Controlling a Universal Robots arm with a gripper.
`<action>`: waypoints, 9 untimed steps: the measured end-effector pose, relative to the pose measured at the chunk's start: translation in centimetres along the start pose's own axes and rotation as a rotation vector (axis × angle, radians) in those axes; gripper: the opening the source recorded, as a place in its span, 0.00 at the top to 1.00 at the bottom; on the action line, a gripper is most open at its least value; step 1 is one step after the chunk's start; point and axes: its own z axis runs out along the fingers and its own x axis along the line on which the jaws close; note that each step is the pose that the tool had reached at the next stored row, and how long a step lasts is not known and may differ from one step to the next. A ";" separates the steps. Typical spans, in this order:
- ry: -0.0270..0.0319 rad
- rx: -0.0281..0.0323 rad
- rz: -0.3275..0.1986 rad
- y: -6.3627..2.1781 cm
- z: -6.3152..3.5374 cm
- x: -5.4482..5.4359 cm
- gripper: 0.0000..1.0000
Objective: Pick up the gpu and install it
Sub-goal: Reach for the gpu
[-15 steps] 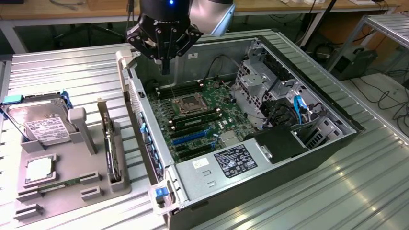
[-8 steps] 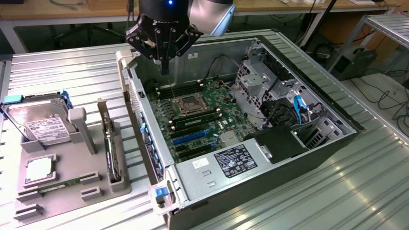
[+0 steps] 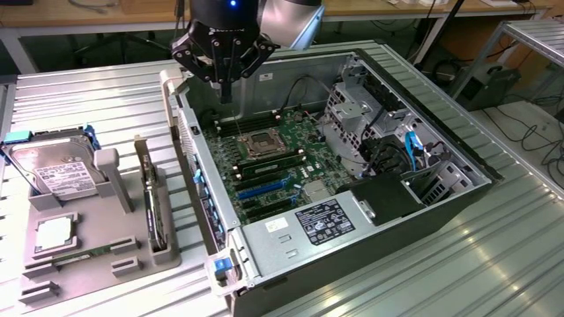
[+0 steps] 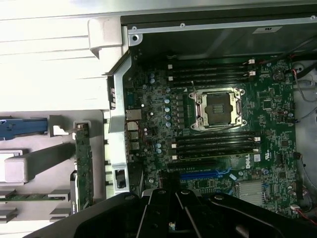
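The gpu point(image 3: 155, 201) stands on edge in a slot of the grey holder point(image 3: 105, 267), on the exterior view's left of the open computer case point(image 3: 352, 165). It is a thin dark card with a narrow metal bracket. In the wrist view the gpu point(image 4: 83, 171) is seen edge-on beside the case wall. My gripper point(image 3: 226, 89) hangs above the rear of the case, over the motherboard's rear side, well away from the card. Its fingers are shut with nothing between them. The dark gripper point(image 4: 171, 210) also looms over the motherboard.
The holder also carries a silver hard drive point(image 3: 55, 170), a square processor point(image 3: 53, 234) and a green memory stick point(image 3: 88, 254). Inside the case lie the motherboard's processor socket point(image 3: 263, 143), blue expansion slots point(image 3: 263, 190) and a power supply point(image 3: 328, 222). A ribbed metal table point(image 3: 458, 264) surrounds everything.
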 end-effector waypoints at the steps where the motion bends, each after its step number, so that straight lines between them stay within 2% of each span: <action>1: 0.0000 0.0000 0.000 0.00 0.00 0.0 0.89; 9: -0.0001 0.0000 0.000 -0.02 0.00 0.2 0.89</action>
